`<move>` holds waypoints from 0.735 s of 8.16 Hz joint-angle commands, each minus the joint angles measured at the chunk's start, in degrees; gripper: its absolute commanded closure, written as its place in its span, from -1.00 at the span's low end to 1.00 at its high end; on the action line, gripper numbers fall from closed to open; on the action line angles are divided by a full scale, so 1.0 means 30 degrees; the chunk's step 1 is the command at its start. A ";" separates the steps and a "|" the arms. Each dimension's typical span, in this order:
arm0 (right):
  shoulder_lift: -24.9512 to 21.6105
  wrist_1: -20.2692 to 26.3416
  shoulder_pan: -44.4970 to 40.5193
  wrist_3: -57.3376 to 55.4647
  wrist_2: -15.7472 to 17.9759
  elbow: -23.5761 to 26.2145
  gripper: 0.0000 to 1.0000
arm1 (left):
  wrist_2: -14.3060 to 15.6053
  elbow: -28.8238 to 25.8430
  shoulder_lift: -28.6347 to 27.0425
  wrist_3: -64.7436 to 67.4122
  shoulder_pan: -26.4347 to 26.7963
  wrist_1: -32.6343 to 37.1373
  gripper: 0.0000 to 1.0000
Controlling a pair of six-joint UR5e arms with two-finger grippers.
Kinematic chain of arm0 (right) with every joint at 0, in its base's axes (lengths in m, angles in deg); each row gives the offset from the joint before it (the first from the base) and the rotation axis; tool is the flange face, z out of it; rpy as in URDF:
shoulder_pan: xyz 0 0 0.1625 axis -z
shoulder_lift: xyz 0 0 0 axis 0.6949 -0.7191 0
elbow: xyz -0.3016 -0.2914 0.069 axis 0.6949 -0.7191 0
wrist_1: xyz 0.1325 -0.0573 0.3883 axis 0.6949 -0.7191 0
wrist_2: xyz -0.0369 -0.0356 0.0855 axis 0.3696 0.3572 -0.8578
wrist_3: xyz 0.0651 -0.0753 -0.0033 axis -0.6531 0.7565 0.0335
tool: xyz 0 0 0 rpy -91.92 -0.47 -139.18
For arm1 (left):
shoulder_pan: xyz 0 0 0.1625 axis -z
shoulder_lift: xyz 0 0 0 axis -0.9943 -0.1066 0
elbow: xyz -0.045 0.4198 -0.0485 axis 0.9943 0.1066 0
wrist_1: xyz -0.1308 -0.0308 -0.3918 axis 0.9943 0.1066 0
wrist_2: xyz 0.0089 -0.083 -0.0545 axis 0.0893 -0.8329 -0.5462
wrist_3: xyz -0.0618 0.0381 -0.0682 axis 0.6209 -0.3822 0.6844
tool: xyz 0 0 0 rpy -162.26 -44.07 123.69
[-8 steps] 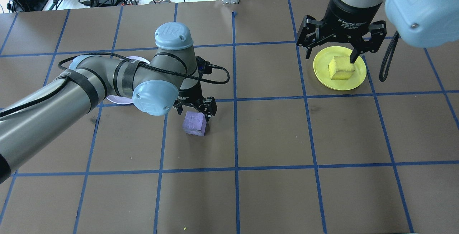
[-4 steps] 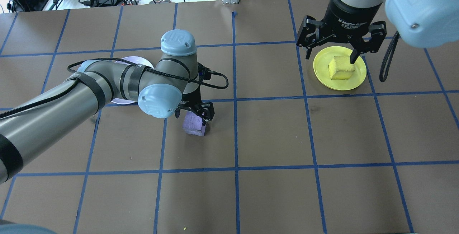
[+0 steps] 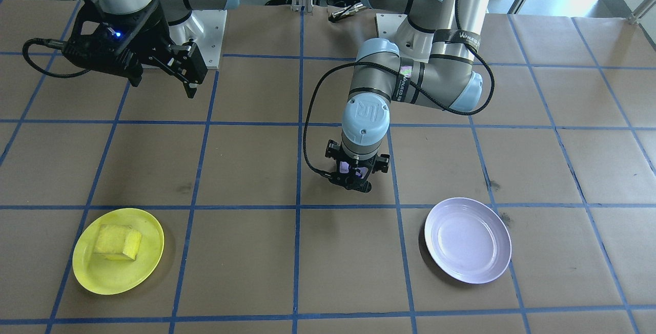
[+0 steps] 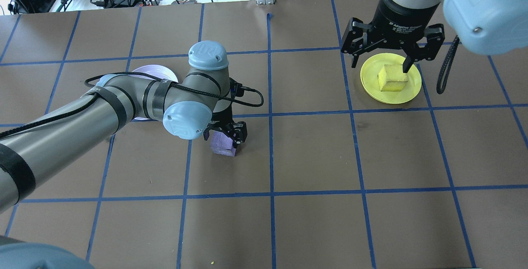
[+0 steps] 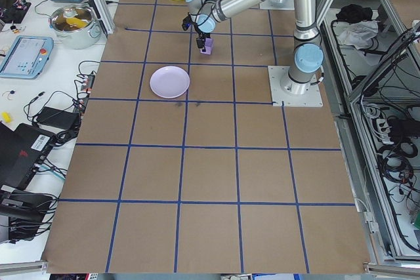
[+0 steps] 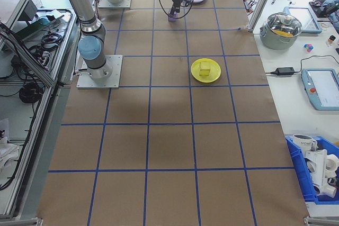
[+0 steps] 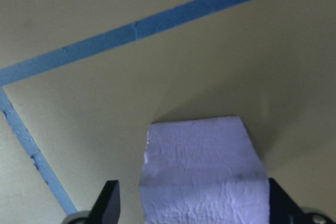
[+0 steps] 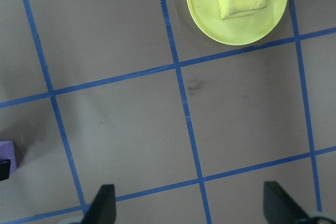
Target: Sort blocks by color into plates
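The left end effector [image 4: 225,133] is down over the purple block [image 4: 223,145], its fingers apart and straddling the block; in the left wrist view a gap shows beside one finger, so it is not yet clamped. The block sits on the bench [image 4: 313,153], near but apart from the lavender plate [image 3: 467,239], which holds nothing. The right end effector [image 4: 385,54] hangs spread wide and holding nothing above the bare table short of the yellow plate [image 4: 408,91], where the yellow block [image 4: 392,78] already lies. Judging by this, half the sorting is done; gripping the purple block and carrying it to the lavender plate remain.
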 commanded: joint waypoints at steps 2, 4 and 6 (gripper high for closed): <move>-0.0024 0.0013 0.0000 0.0022 -0.0030 0.0006 -1.00 | -0.0933 -0.0050 -0.0151 0.0049 0.0001 -0.0531 1.00; -0.0053 0.0043 0.0000 0.0022 0.0000 -0.0023 -1.00 | -0.0731 -0.0138 0.0404 -0.0039 -0.0028 0.1125 1.00; -0.0140 0.0072 0.0000 -0.0095 0.0000 -0.0023 -1.00 | -0.0496 -0.1941 0.1689 -0.0302 -0.0611 0.3121 1.00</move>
